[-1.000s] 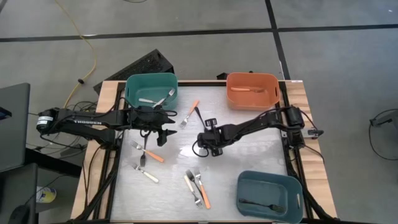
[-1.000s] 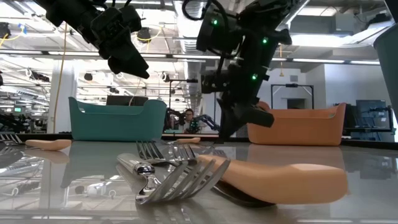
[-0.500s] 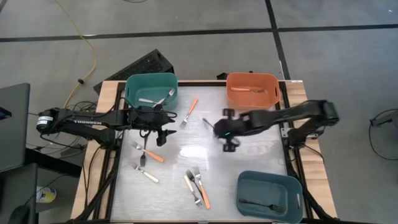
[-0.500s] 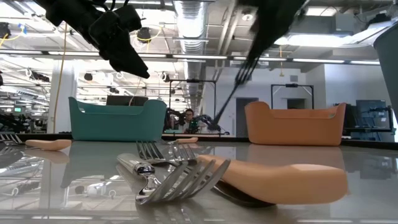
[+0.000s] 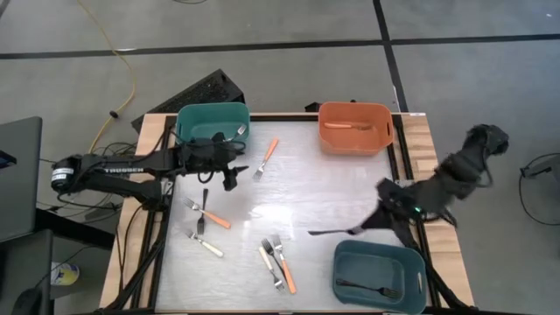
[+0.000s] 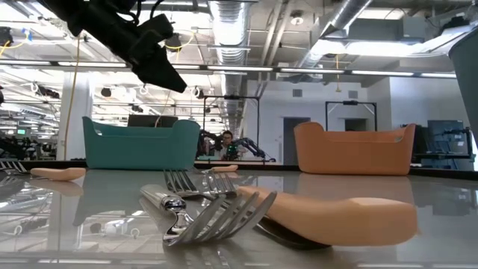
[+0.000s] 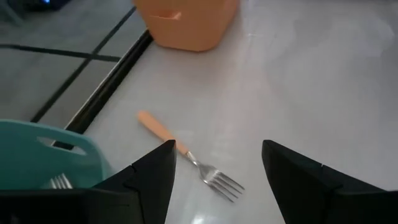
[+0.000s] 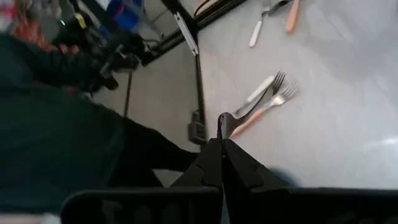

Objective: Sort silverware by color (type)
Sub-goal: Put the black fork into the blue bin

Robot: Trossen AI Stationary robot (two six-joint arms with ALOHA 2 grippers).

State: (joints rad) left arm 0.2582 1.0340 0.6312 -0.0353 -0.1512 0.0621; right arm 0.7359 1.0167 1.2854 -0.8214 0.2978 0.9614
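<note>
My right gripper [image 5: 378, 223] hangs above the table's near right part, just beyond the grey-blue bin [image 5: 411, 261], and is shut on a black fork [image 5: 337, 231]. My left gripper [image 5: 233, 175] stands open in the air beside the teal bin [image 5: 188, 118], and shows again in the low view [image 6: 160, 71]. Between its fingers [image 7: 219, 146] an orange-handled fork [image 7: 186, 152] shows lying flat on the table below. More orange and white forks lie flat at the near left [image 5: 210, 216] and near middle [image 5: 278, 262]. My right gripper pinches one end of the black fork [image 8: 221, 127] between its two shut fingers. The fork sticks out past the fingertips toward the table's left, nearly level and clear of the table [image 5: 337, 231]. Which end it has, I cannot tell.
The orange bin [image 5: 385, 131] at the far right holds an orange fork. A white fork lies in the teal bin, and a black fork [image 5: 363, 287] in the grey-blue bin. Bare tabletop [image 5: 332, 188] lies in the middle. Black frame rails run along both sides.
My right gripper has risen from the table's middle with the black fork and swung fast toward the near right, rolling as it went. The fork is now lifted clear and nearly level. My left gripper has swung a little toward the far edge, still open.
</note>
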